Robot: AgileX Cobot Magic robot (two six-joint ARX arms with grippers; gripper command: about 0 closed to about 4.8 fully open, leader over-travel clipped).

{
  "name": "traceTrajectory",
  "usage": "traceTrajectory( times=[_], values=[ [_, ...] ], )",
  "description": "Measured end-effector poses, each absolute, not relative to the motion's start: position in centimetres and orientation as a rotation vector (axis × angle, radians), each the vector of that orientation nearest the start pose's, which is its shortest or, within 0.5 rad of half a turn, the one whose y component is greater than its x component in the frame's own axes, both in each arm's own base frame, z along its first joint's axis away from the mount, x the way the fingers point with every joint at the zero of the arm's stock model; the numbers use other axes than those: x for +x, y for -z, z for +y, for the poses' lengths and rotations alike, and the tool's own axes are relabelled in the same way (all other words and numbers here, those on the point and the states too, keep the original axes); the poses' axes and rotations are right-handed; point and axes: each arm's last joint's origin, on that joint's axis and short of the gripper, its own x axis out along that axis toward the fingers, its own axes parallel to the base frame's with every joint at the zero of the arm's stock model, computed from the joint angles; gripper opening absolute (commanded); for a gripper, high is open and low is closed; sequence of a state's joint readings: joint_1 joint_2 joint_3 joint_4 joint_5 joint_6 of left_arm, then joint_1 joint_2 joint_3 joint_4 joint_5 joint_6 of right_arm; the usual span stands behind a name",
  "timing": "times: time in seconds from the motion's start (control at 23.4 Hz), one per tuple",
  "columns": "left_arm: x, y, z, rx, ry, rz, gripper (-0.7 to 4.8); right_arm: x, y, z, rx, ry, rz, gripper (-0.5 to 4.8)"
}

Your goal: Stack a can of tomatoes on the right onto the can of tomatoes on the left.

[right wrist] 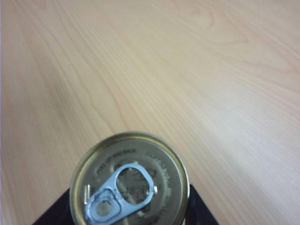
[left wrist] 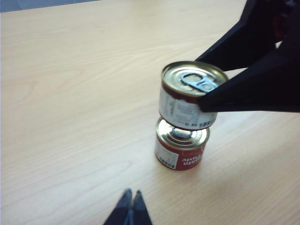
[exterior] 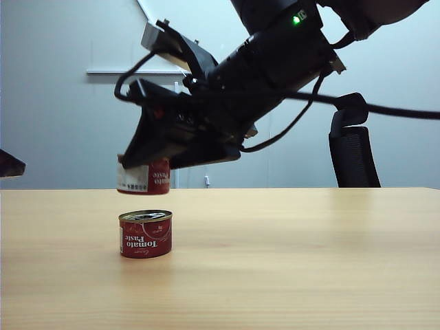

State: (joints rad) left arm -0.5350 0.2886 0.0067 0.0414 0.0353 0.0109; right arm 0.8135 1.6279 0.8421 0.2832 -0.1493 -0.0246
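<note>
the held tomato can [exterior: 144,178] hangs in the air above the table [exterior: 289,254], upright, pull-tab lid facing up. it sits directly over the second tomato can [exterior: 145,234], which stands upright on the table on the left side of the exterior view; a clear gap separates the two cans.

the right gripper [exterior: 148,161] reaches across from the right and clamps the held tomato can at its sides, the black fingers [left wrist: 243,96] pressed against the can wall.

the left gripper [left wrist: 130,206] hovers at the far left edge of the exterior view, well away from the cans; its fingertips are pressed together, clenched on nothing.

an office chair [exterior: 353,148] stands behind the table.
</note>
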Motion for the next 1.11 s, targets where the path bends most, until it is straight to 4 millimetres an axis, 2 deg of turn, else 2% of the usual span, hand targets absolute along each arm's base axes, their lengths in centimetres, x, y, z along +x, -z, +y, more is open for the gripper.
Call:
traceTrajectory(
  times=[0.3, 0.94, 0.98, 1.02, 1.07, 1.11],
  values=[
    [9.7, -14.6, -5.8, 0.071, 0.549, 0.223, -0.02, 22.9, -17.4, 25.0, -0.234, -0.954, 0.522, 0.22],
    [9.6, -14.6, -5.8, 0.071, 0.549, 0.221, -0.02, 23.3, -16.9, 25.4, -0.240, -0.933, 0.497, 0.24],
    [9.6, -14.6, -5.8, 0.071, 0.549, 0.221, -0.02, 23.3, -16.9, 25.4, -0.241, -0.934, 0.497, 0.63],
    [9.6, -14.6, -5.8, 0.071, 0.549, 0.221, -0.02, 23.3, -16.9, 25.4, -0.241, -0.934, 0.497, 1.27],
    [9.6, -14.6, -5.8, 0.071, 0.549, 0.222, -0.02, 23.3, -16.9, 25.4, -0.240, -0.934, 0.496, 2.10],
    [9.6, -14.6, -5.8, 0.071, 0.549, 0.222, -0.02, 23.3, -16.9, 25.4, -0.240, -0.934, 0.495, 3.33]
  ],
)
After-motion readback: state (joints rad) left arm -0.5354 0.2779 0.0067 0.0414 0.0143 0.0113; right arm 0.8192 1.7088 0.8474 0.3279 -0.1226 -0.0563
